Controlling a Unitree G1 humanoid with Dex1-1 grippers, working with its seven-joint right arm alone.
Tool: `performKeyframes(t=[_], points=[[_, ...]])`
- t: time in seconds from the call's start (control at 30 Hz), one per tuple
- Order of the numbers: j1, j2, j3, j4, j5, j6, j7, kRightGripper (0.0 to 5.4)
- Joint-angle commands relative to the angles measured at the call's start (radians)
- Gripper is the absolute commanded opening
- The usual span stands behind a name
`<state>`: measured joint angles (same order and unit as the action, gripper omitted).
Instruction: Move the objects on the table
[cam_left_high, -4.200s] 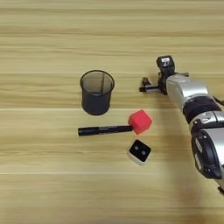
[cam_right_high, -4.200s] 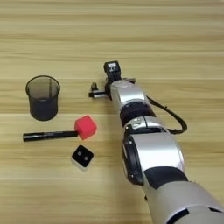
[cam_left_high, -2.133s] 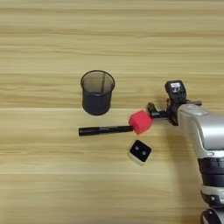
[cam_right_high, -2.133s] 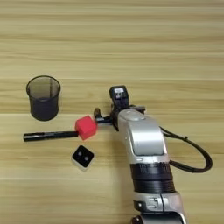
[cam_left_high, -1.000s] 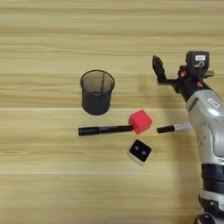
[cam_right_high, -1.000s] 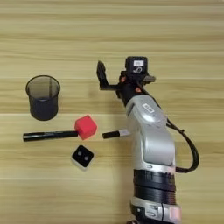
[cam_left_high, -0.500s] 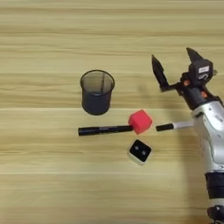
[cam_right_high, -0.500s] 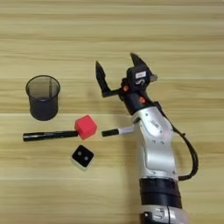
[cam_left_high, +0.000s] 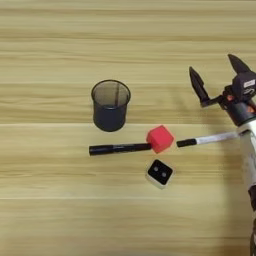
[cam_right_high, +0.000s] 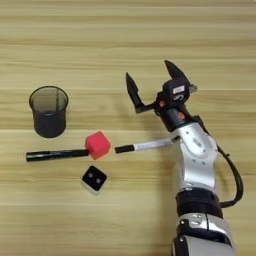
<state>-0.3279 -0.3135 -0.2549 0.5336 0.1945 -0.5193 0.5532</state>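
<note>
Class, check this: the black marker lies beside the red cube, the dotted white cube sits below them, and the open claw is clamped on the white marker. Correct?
One error: the open claw holds nothing. The white marker lies on the table below it, as the right eye view shows. The black marker, red cube and dotted white cube are as stated.

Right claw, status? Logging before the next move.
Right claw open, empty, above the table. White marker lies beside red cube; black marker, dotted cube nearby. Mesh cup stands clear.

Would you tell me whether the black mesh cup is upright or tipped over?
Upright: the black mesh cup stands on the table, its round open rim facing up.
</note>
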Motion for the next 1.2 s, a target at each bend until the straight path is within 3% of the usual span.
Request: performKeyframes(t=[0.03,0.27,0.47,0.63,0.73,0.83,1.2], points=[[-0.123,-0.055,-0.007,-0.024,0.015,-0.049,-0.003,5.35],[-0.157,-0.118,-0.035,0.068,0.015,-0.113,0.018,5.35],[-0.214,-0.219,-0.027,0.301,-0.051,-0.202,0.031,5.35],[-0.251,-0.300,-0.008,0.479,-0.104,-0.210,0.036,5.35],[-0.265,-0.344,0.008,0.554,-0.160,-0.239,-0.012,5.35],[-0.258,-0.385,0.056,0.607,-0.263,-0.296,-0.101,5.35],[-0.234,-0.421,0.155,0.686,-0.437,-0.360,-0.325,5.35]])
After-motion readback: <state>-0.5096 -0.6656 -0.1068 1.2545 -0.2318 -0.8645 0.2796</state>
